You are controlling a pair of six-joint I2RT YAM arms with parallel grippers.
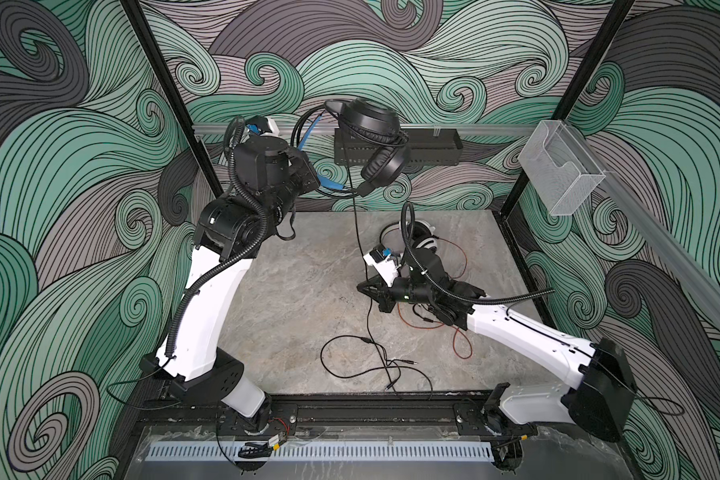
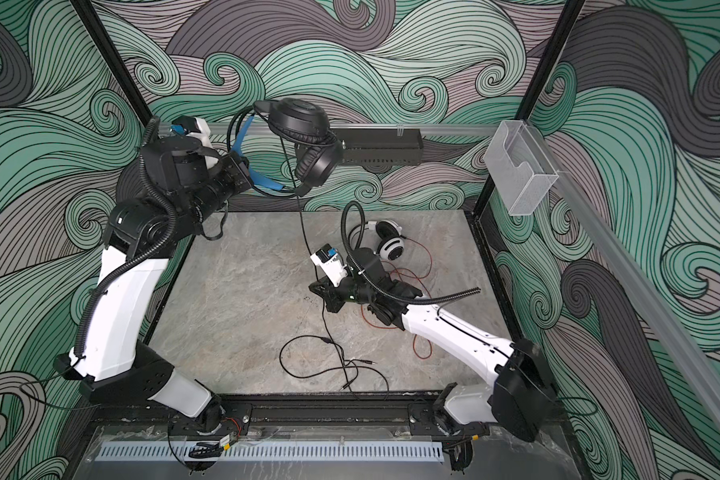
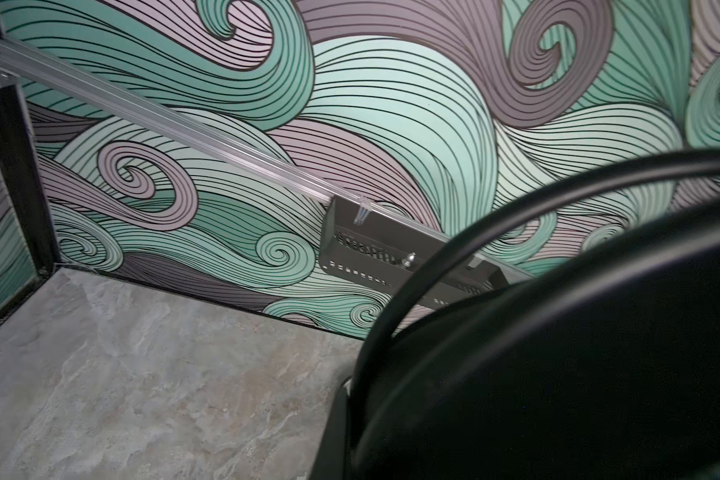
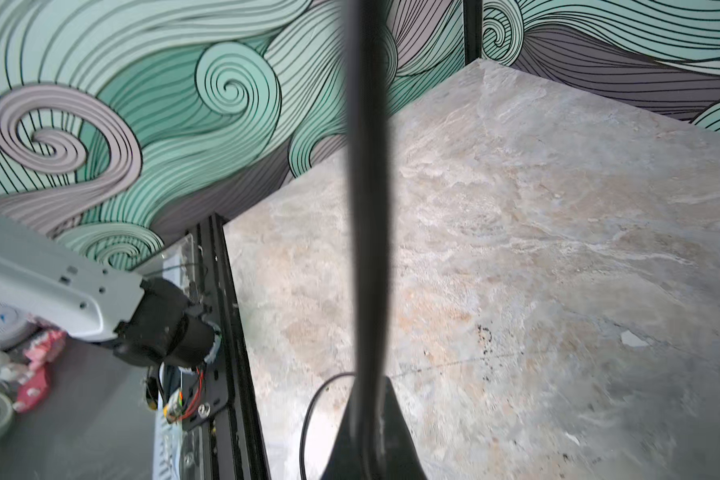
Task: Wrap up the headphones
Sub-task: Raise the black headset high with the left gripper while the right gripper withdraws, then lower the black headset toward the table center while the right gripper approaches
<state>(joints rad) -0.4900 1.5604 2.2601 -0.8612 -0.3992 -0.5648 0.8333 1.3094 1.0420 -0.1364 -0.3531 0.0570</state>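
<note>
Black rack [image 1: 433, 147] and clear bin [image 1: 558, 174] hang on rails [image 1: 495, 129].

The left arm [image 1: 208, 307] rises steeply from its base at the near edge, bends at the elbow and sends its forearm up and toward the back, so the wrist sits high above the bench [image 1: 287, 291]. The left pincer [image 1: 314, 178] points toward the middle and is clamped tight on the headband of the black headphones [image 1: 371, 120], holding them aloft. The right arm [image 1: 524, 336] lies lower, its white link sloping in from the near right corner and its forearm reaching toward the centre. The right pincer [image 4: 368, 415] hangs well above the bench, its jaws pinched on the black cable [image 1: 358, 232].
</note>
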